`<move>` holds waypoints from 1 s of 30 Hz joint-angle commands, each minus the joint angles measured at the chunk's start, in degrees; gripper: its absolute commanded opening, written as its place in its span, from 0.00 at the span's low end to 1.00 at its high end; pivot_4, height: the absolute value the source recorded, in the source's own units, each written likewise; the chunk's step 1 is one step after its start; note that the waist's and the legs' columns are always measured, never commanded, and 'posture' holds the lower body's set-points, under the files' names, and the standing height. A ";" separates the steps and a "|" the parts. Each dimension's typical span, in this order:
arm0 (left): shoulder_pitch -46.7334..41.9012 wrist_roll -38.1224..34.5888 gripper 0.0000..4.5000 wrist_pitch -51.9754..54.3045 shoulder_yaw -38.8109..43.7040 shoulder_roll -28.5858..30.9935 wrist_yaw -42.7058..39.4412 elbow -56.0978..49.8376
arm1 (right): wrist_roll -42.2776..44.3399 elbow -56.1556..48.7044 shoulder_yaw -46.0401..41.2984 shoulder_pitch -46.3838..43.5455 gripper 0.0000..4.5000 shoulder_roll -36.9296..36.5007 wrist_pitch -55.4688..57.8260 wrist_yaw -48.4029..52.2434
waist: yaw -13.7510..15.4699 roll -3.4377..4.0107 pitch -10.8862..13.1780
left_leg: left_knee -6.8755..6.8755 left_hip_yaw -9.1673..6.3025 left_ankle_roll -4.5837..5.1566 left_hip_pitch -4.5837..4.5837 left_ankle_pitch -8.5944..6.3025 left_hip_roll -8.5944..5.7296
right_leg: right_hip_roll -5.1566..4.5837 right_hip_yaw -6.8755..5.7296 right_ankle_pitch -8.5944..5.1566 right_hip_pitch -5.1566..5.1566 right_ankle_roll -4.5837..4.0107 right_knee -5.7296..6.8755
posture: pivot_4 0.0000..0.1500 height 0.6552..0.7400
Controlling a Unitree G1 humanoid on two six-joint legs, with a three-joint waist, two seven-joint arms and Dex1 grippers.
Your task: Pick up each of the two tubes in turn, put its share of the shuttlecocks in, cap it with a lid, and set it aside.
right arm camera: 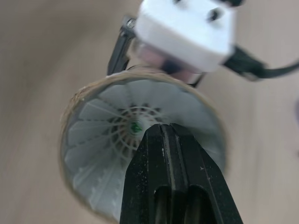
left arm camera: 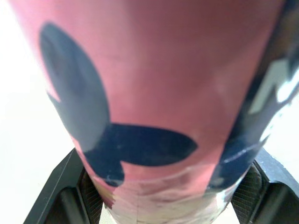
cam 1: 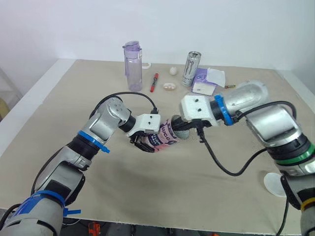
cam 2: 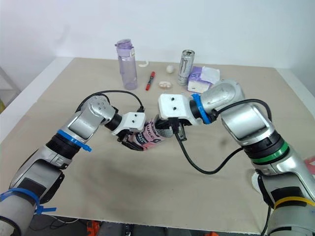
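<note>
A pink tube (cam 1: 166, 138) with dark lettering is held at a slant above the table, and my left gripper (cam 1: 142, 141) is shut on its body. In the left wrist view the tube (left arm camera: 154, 88) sits between the two black pads (left arm camera: 63, 193). My right gripper (cam 1: 184, 132) is at the tube's open mouth, its fingers (right arm camera: 161, 154) pressed together with nothing between them. A white feathered shuttlecock (right arm camera: 110, 140) sits inside the tube's cardboard rim (right arm camera: 70, 107), with the right fingertips at its feathers.
At the back of the beige table stand a clear purple bottle (cam 1: 132, 65), a silver can (cam 1: 191, 68), a purple and white box (cam 1: 206, 81) and a red marker (cam 1: 154, 82). A small white item (cam 1: 169, 87) lies near the marker. A white lid (cam 1: 273, 184) lies at the right.
</note>
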 commanded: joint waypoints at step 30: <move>0.28 1.16 0.68 -0.14 -0.73 -0.74 0.88 1.72 | -11.67 13.55 0.56 -4.42 0.01 12.58 -5.41 7.37 | -0.86 -0.11 -0.28 | -0.02 0.05 0.09 0.91 0.06 0.31 | 0.25 0.01 0.31 0.13 -0.29 0.24 | 1.00 1.00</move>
